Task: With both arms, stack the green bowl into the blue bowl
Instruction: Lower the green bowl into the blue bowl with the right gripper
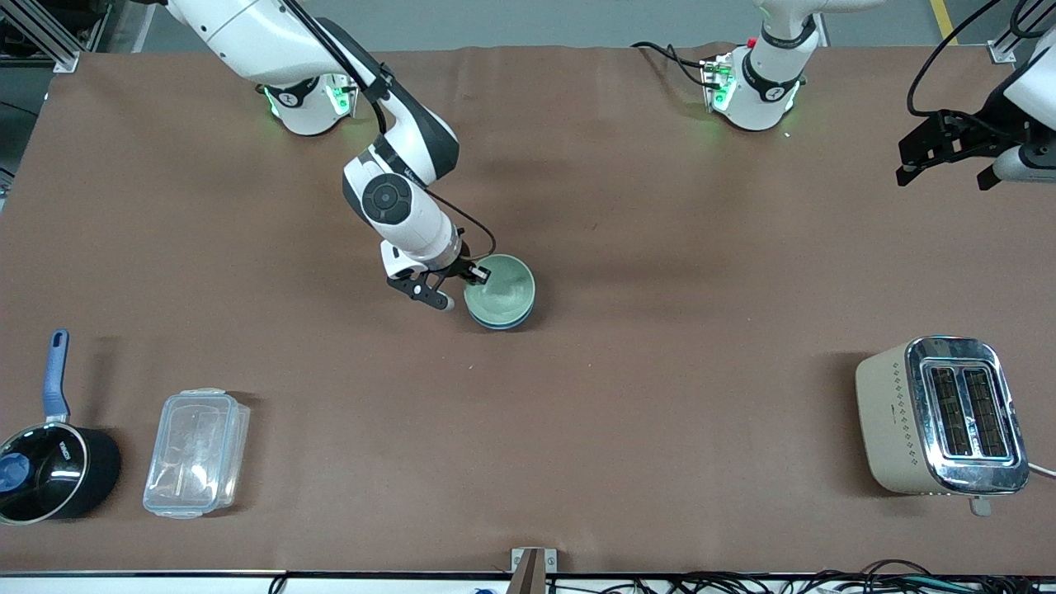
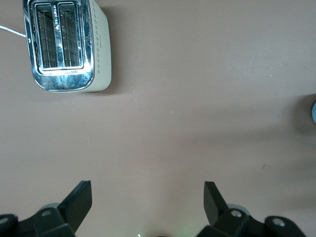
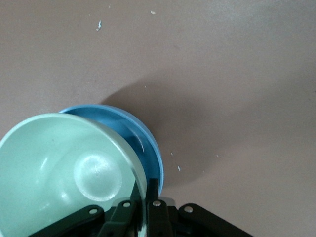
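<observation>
On the brown tabletop (image 1: 660, 412), toward my right arm's end and near the front camera's edge, a black saucepan (image 1: 51, 472) with a blue handle stands beside a clear plastic lidded container (image 1: 196, 452); both are well apart from my right end effector (image 1: 459, 285).

My right end effector is low over the middle of the tabletop, clamped on the rim of the green bowl (image 1: 499, 290): in the right wrist view one finger (image 3: 129, 210) sits inside the green bowl (image 3: 64, 175) and the other finger (image 3: 154, 207) is outside its wall. The green bowl is tilted, partly down inside the blue bowl (image 3: 143, 140), whose rim shows as a crescent beside it. In the front view only a thin band of the blue bowl (image 1: 501, 323) shows under the green one.

A cream and chrome two-slot toaster (image 1: 940, 417) stands upright toward my left arm's end, nearer the front camera than the bowls.

My left end effector (image 1: 949, 161) waits in the air over the tabletop's edge at that end, fingers spread apart around nothing; the left wrist view shows both fingertips (image 2: 79, 200) over bare tabletop, the toaster (image 2: 66, 44) well apart from them.
</observation>
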Controlling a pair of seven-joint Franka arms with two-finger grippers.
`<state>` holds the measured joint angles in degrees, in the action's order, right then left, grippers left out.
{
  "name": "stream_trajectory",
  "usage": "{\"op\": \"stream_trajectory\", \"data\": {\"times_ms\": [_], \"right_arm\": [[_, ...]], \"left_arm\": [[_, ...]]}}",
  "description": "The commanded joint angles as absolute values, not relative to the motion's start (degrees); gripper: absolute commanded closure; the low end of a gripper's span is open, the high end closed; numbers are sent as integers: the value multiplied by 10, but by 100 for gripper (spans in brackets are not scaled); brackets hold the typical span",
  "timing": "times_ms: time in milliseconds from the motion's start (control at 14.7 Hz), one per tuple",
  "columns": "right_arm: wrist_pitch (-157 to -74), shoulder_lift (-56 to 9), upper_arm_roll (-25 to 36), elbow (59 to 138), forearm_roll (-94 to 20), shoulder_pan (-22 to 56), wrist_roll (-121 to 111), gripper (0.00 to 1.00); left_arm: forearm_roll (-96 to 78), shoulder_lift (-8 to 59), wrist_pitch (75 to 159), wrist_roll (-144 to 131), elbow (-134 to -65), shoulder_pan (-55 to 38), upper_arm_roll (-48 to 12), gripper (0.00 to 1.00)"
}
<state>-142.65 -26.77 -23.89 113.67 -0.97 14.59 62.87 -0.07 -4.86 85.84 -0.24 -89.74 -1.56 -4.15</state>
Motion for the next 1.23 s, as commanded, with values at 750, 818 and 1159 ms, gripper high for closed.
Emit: {"op": "stream_trajectory", "data": {"times_ms": [750,818,1159], "right_arm": [[-1451,-274,-236,1141,10,135,642,97],[-1452,-274,-236,1141,10,136,642,97],[-1452,-275,-236,1147,17,147,650,96]], "left_arm": [[-8,-63,879,-6,-919,-21,-47,0],[-8,-63,880,-7,-919,-21,-47,0],[-8,-62,884,-7,-919,-21,-53,0]]}}
